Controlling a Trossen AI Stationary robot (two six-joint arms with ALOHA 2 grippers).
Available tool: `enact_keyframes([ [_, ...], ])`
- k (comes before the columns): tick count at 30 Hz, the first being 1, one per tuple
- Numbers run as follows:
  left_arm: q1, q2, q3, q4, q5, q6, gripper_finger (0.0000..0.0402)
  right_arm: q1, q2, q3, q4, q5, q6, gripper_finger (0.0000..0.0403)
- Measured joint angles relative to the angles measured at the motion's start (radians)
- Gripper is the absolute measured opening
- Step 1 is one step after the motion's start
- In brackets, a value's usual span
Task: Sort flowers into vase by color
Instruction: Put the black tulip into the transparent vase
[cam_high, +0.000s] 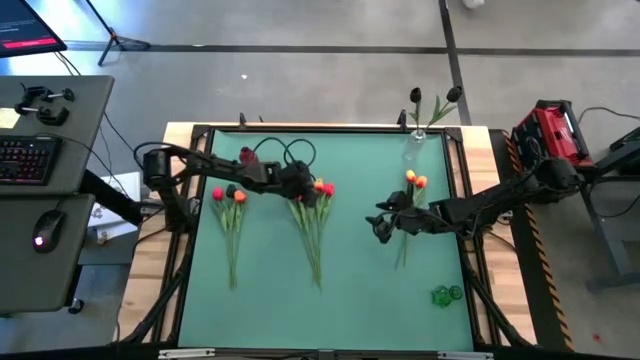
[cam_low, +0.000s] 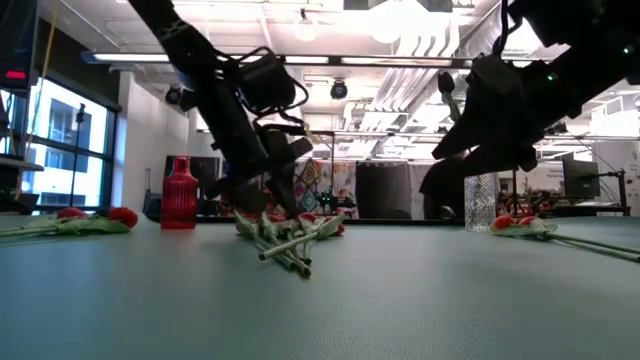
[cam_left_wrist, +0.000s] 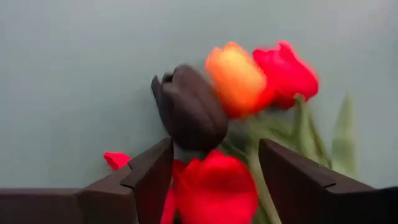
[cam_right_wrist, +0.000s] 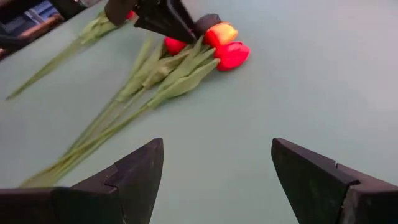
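1. Left bunch of flowers: lies on the desk, heads toward the far edge, stems running toward the near edge. No gripper is at it.
2. Left gripper: fingers spread, poised at the heads of the middle bunch. In its wrist view a near-black tulip sits just ahead of the gap, with a red head between the fingers. Nothing appears pinched.
3. Middle bunch stems run toward the near edge, away from this gripper. The left arm is clearly nearer.
4. Right gripper: fingers spread, empty, beside the right bunch.
5. Clear vase: at the far edge, holding dark tulips.
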Motion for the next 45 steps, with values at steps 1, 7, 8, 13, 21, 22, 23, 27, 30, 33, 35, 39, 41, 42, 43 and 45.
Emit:
enact_keyframes([
  [1, -0.002, 0.002, 0.005, -0.012, 0.004, -0.008, 0.0212, 0.0, 0.0, 0.0, -0.009, 0.008, 0.0, 0.0287],
  [7, 0.005, 0.002, 0.023, -0.058, 0.005, -0.016, 0.0163, 0.0, 0.0, 0.0, -0.032, 0.027, -0.002, 0.0287],
  [8, 0.008, 0.002, 0.028, -0.055, 0.001, -0.016, 0.0155, 0.0, 0.0, 0.0, -0.034, 0.026, -0.002, 0.0287],
  [13, 0.02, 0.002, 0.044, -0.014, -0.003, 0.008, 0.013, 0.001, 0.0, 0.0, -0.039, 0.019, -0.003, 0.0287],
  [21, 0.033, 0.017, 0.045, -0.026, 0.005, 0.003, 0.0127, 0.002, 0.0, 0.0, -0.04, 0.019, -0.011, 0.0287],
  [22, 0.033, 0.023, 0.045, -0.007, 0.014, 0.002, 0.0127, 0.002, 0.0, 0.0, -0.042, 0.018, -0.011, 0.0287],
  [23, 0.034, 0.027, 0.045, 0.001, 0.03, -0.002, 0.0127, 0.002, 0.0, 0.0, -0.044, 0.017, -0.011, 0.0287],
  [27, 0.029, 0.056, 0.046, -0.002, 0.076, -0.04, 0.0127, 0.002, -0.001, 0.0, -0.06, 0.016, -0.011, 0.0287],
  [30, 0.026, 0.075, 0.048, 0.009, 0.105, -0.079, 0.0127, 0.002, -0.001, 0.0, -0.081, 0.016, -0.011, 0.0287],
  [33, 0.024, 0.08, 0.047, 0.032, 0.106, -0.094, 0.0127, 0.002, -0.001, 0.0, -0.1, 0.017, -0.011, 0.0287],
  [35, 0.024, 0.081, 0.045, 0.064, 0.111, -0.103, 0.0127, 0.003, -0.001, 0.0, -0.112, 0.017, -0.011, 0.0287],
  [39, 0.022, 0.084, 0.045, 0.11, 0.12, -0.103, 0.0124, 0.003, -0.001, 0.0, -0.124, 0.02, -0.011, 0.0287],
  [41, 0.022, 0.092, 0.045, 0.111, 0.117, -0.098, 0.0113, 0.003, -0.001, 0.0, -0.125, 0.021, -0.011, 0.0287],
  [42, 0.022, 0.098, 0.045, 0.109, 0.112, -0.092, 0.0102, 0.003, -0.001, 0.0, -0.126, 0.021, -0.011, 0.0287],
  [43, 0.022, 0.101, 0.045, 0.109, 0.111, -0.083, 0.009, 0.003, -0.001, 0.0, -0.126, 0.022, -0.011, 0.0287],
  [45, 0.023, 0.102, 0.045, 0.107, 0.105, -0.056, 0.0056, 0.003, -0.001, 0.0, -0.126, 0.026, -0.011, 0.0287],
])
